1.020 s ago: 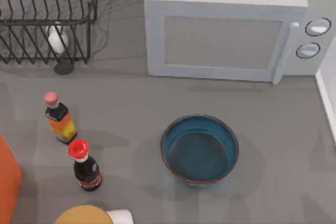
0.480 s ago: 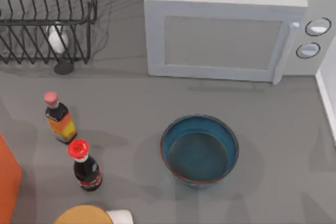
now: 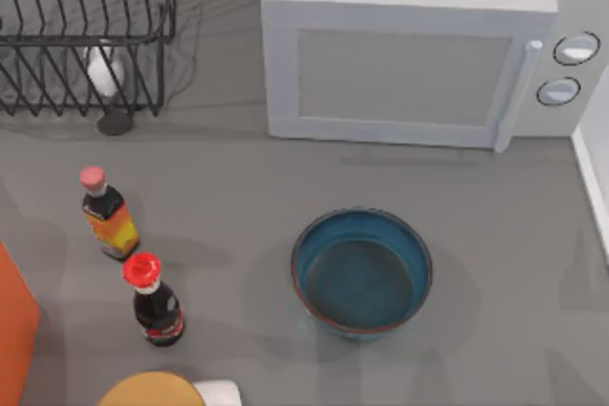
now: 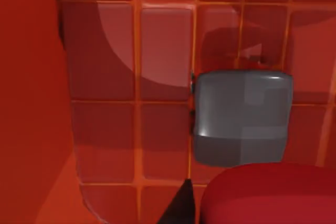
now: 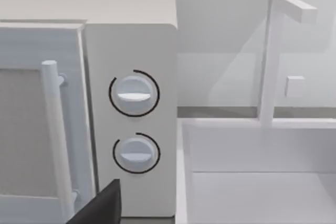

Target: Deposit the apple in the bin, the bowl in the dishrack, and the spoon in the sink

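Observation:
The teal-blue bowl (image 3: 362, 271) stands upright on the grey table, in the middle and toward the front. The black wire dishrack (image 3: 86, 26) is at the back left. In the left wrist view the red apple (image 4: 268, 195) bulges up close to the camera, above the bin's red gridded floor (image 4: 163, 82). A dark sliver of my left gripper (image 4: 181, 209) shows beside the apple. The right wrist view faces the white sink (image 5: 262, 177) and its faucet (image 5: 273, 51), with a dark piece of my right gripper (image 5: 100, 205) at the edge. I cannot pick out the spoon for certain.
A white microwave (image 3: 400, 64) fills the back. Two bottles (image 3: 107, 214) (image 3: 152, 299) stand at the front left, near the bin's orange wall (image 3: 14, 330). A white oval thing (image 3: 103, 71) with a dark round foot sits by the rack. A grey block (image 4: 241, 116) lies in the bin.

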{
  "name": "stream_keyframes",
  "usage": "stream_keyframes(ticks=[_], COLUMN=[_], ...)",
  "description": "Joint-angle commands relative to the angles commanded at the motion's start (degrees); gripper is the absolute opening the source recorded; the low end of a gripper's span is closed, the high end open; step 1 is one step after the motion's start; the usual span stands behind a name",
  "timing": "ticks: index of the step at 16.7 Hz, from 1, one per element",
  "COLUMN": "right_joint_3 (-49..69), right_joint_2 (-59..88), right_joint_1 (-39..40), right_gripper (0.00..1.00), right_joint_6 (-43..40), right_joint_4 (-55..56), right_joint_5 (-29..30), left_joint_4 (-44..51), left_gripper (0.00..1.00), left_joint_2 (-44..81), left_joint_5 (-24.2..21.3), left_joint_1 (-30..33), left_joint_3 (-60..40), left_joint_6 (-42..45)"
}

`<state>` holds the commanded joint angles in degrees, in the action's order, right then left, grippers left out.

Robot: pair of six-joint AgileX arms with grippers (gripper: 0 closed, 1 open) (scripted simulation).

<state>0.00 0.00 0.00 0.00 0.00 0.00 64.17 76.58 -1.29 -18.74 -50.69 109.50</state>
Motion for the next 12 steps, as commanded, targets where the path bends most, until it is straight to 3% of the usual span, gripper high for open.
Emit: stream_keyframes(ticks=[8,12], right_joint_3=[0.0,0.0], right_joint_2=[0.0,0.0], right_joint_1=[0.0,0.0], right_gripper=[1.0,1.0], right_joint_6=[0.0,0.0], right_joint_4=[0.0,0.0], right_joint_5=[0.0,0.0], left_joint_4=[0.0,0.0], left_gripper=[0.98,1.0], left_joint_2=[0.0,0.0], left_joint_5=[0.0,0.0], left_joint_1=[0.0,0.0], left_joint_3=[0.0,0.0], left_joint_6=[0.0,0.0])
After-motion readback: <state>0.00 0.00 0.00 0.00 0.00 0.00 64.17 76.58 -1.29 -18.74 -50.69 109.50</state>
